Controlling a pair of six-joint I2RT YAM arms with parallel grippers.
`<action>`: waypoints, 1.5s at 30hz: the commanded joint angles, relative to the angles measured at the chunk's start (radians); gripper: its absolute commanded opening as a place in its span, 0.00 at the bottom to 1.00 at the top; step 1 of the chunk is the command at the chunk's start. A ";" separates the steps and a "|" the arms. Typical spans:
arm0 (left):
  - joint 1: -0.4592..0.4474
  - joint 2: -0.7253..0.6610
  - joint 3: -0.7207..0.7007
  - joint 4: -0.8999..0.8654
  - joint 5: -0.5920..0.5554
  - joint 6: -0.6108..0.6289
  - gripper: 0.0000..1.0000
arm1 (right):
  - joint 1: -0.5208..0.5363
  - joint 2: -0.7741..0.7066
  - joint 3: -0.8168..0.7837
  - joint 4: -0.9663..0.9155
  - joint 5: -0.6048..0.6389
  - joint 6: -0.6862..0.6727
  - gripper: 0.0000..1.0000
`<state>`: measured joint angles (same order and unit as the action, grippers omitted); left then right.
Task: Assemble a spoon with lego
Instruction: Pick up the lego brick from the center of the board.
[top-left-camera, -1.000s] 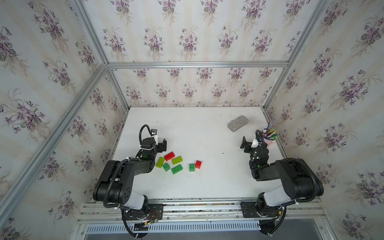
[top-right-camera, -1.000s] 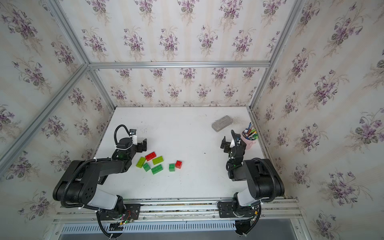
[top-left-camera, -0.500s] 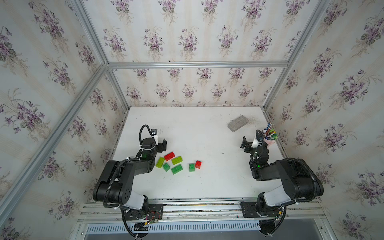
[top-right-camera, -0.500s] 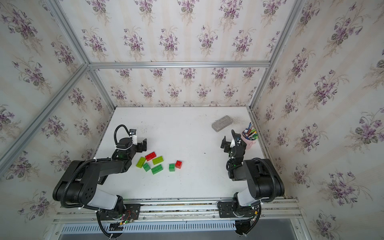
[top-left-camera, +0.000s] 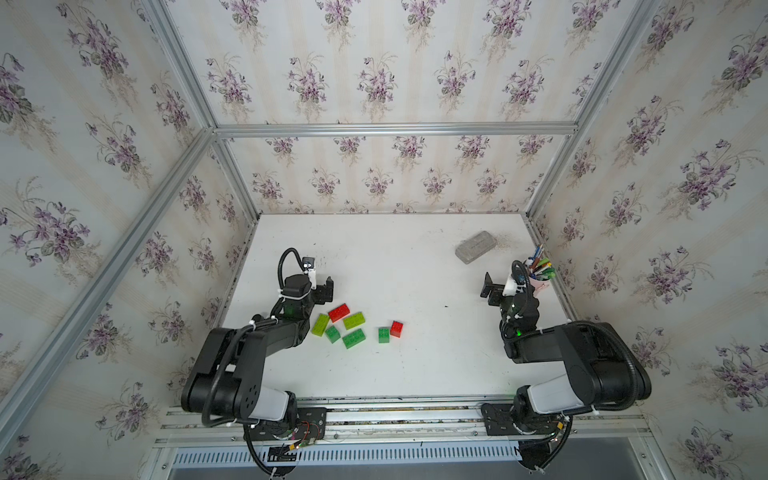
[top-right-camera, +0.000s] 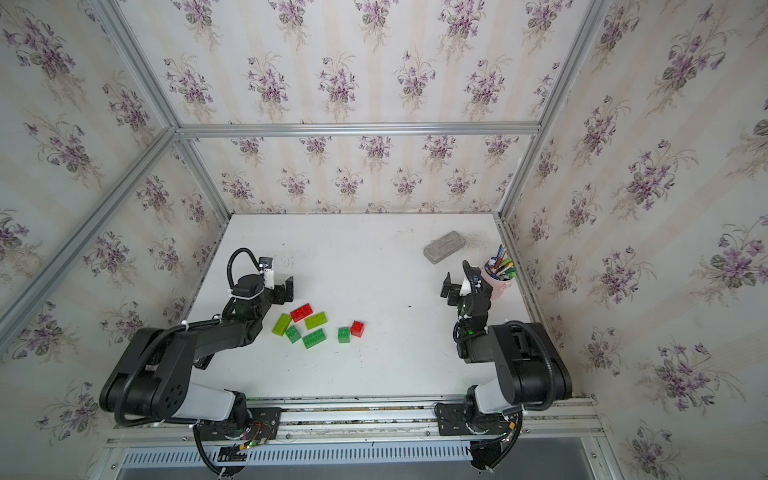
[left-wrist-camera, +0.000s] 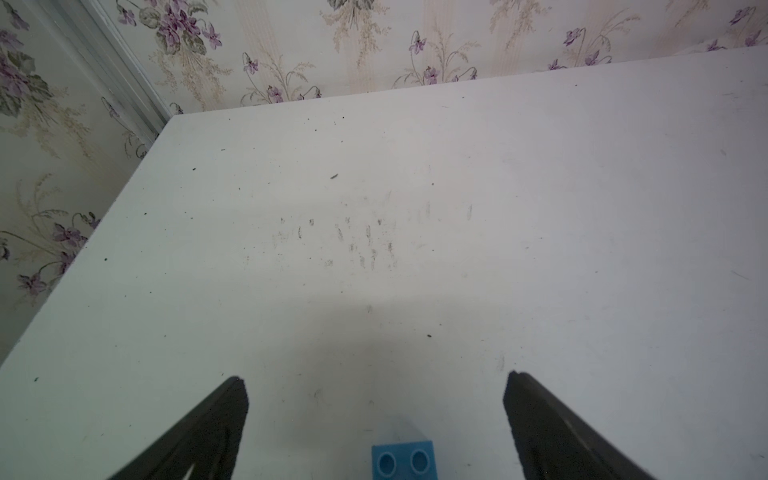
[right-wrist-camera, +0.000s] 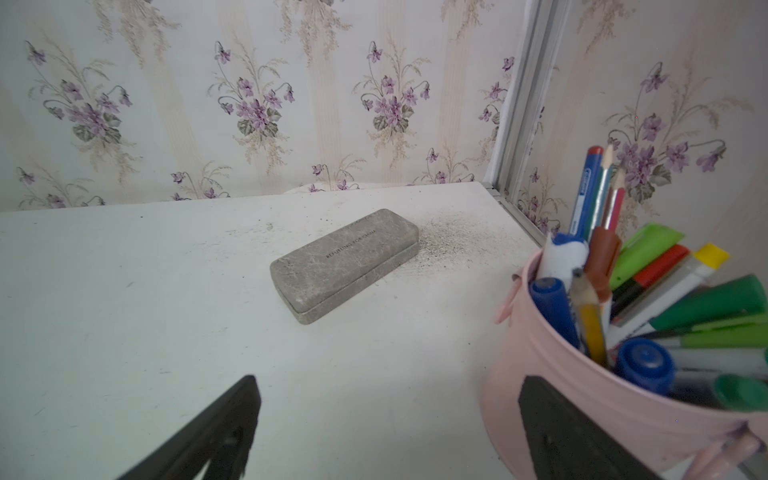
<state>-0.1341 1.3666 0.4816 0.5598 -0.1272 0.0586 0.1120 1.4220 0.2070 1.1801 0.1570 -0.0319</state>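
Lego (top-left-camera: 353, 338): lay loose and unjoined on the worktop (top-left-camera: 415, 270), bunched just beside the left jaws, with one blue brick (left-wrist-camera: 403, 461) apart, low between them. Saw no spoon built yet. Found both left jaws and right jaws spread wide and empty, the right jaws hard by the pink pen cup (right-wrist-camera: 623, 415). Could have tipped that cup on swinging out; could have shoved bunched neighbours askew while closing on one.

Bricks (top-left-camera: 353, 320): were scattered on the table (top-left-camera: 415, 270), left of centre.
Case (top-left-camera: 475, 247): was laid behind the cup (top-right-camera: 501, 285), slightly leftward.
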 joint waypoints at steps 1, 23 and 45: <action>-0.015 -0.143 0.082 -0.234 -0.018 -0.059 0.99 | 0.044 -0.126 0.041 -0.152 -0.125 -0.107 1.00; -0.348 -0.596 -0.102 -0.560 0.040 -0.309 1.00 | 0.657 -0.064 0.366 -0.953 -0.509 -0.427 0.92; -0.372 -0.635 -0.187 -0.561 0.009 -0.375 1.00 | 0.716 0.223 0.607 -1.166 -0.445 -0.497 0.60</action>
<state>-0.5049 0.7303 0.2947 -0.0086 -0.1032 -0.2913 0.8246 1.6287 0.7971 0.0456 -0.2962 -0.4984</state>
